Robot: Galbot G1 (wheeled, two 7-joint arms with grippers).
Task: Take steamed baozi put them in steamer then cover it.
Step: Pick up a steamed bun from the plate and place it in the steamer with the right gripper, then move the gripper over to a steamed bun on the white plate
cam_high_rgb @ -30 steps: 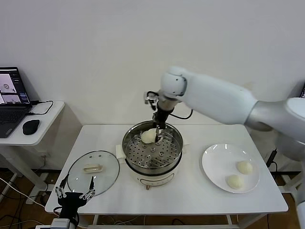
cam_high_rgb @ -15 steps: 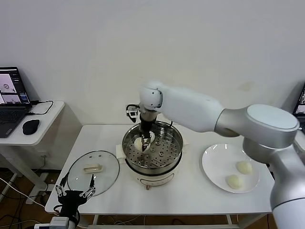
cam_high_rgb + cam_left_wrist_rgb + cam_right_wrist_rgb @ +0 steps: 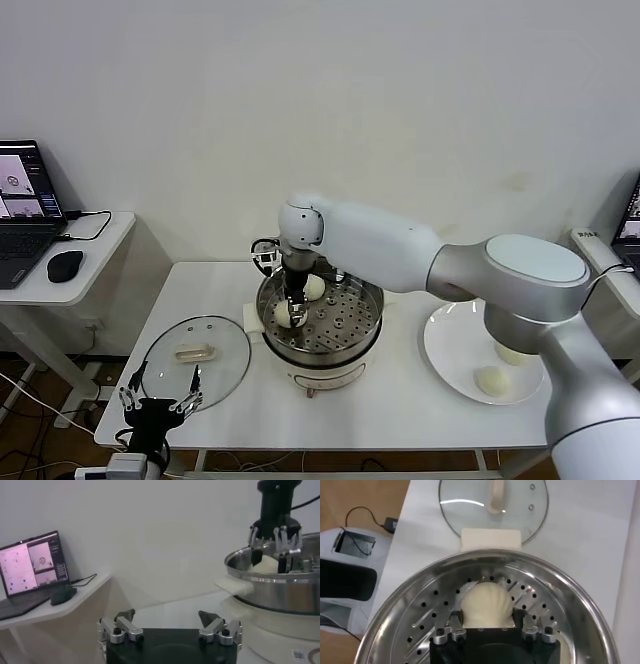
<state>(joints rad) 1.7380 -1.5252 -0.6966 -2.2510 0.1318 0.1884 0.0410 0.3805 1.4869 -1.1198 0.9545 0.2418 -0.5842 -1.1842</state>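
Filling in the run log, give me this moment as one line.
right gripper: in steamer, jaws astride a baozi | second baozi in basket | two on plate | cover on table | left gripper: open, idle

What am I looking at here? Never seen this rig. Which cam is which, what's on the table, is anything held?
It is a two-armed robot at a white table. The wide picture comes from its head camera; the other two come from cameras on its wrists.

The right gripper reaches down into the steamer, a shiny perforated basket on a white pot base. Its wrist camera shows a baozi on the steamer floor between the fingers, which look spread, so it seems released rather than gripped. A second baozi lies in the steamer behind it.

The left gripper waits open at the table's near edge, beside the glass cover, which lies flat on the table.

On the right, a white plate holds two more baozi.

The side desk holds a laptop and mouse.
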